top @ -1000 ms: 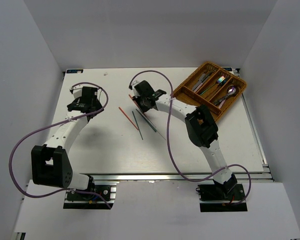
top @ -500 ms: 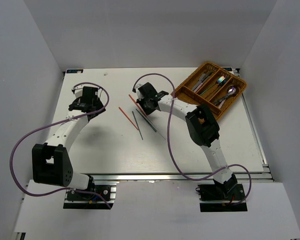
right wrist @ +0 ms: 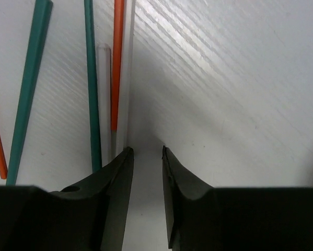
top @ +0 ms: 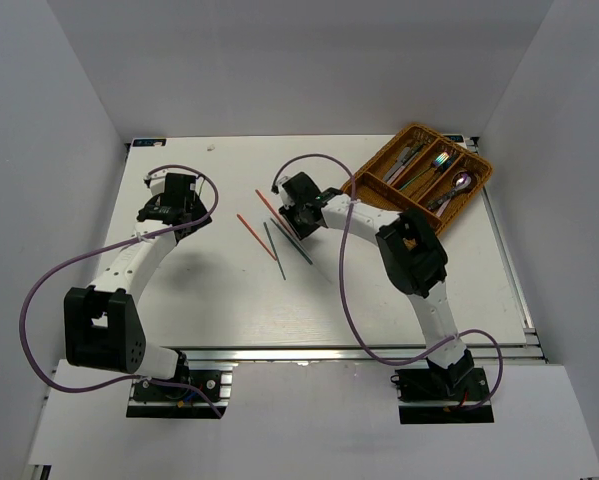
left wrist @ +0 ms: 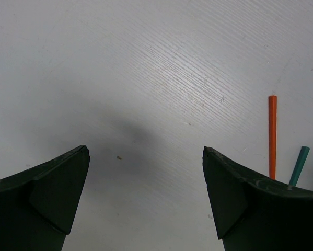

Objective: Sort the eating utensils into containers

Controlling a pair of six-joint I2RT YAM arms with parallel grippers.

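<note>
Nearly closed, the right gripper (right wrist: 146,149) shows only an empty slit between its fingers; an orange chopstick (right wrist: 117,63) and green chopsticks (right wrist: 91,78) lie just outside one finger, stretching away. The left gripper (left wrist: 146,154) gapes wide, empty. Farther off, the wicker tray (top: 454,143) holds cutlery (top: 441,160).

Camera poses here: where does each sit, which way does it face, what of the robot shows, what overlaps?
Top external: above, behind the bases, looking down on the table; left arm and right arm whole, wicker tray far right.
Left wrist: on the left end effector, facing down at bare tabletop; fingertips wide apart, orange chopstick at right.
Right wrist: on the right end effector, looking low along the table at teal chopsticks; fingertips narrowly apart.
Shared: all views show loose orange and teal chopsticks.
</note>
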